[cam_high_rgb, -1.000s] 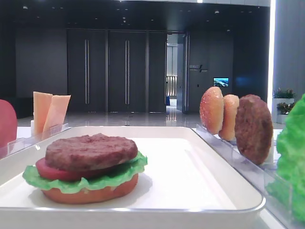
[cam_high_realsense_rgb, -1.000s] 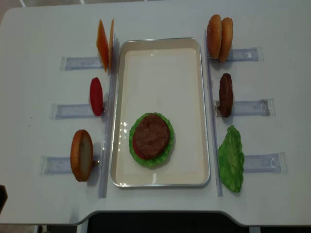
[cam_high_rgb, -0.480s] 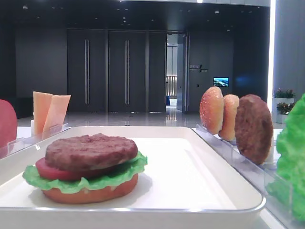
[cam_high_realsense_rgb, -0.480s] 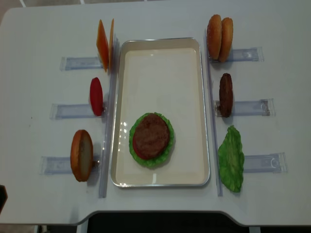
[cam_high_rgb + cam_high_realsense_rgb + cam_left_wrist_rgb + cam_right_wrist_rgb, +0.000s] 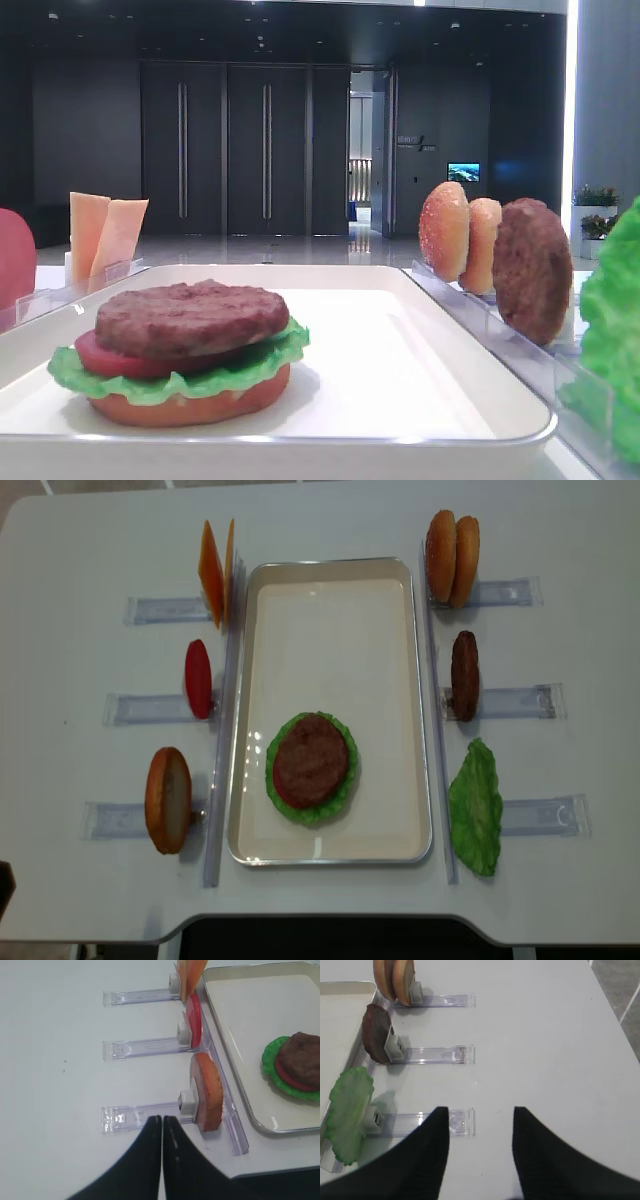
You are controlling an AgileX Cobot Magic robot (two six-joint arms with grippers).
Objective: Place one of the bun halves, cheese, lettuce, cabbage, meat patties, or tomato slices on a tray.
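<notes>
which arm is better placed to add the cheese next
Left, probably. The cheese stands in a rack left of the tray, on the left gripper's side, though its jaws are shut. The right gripper hovers by the lettuce.

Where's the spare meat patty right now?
In the overhead view, the spare meat patty stands on edge in the middle clear rack right of the tray, between the bun halves above and the lettuce below.

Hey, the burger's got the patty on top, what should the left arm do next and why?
Probably open the left gripper and ease it forward toward the cheese. It is shut and empty near the bun half, the patty tops the stack, and cheese plausibly comes next.
</notes>
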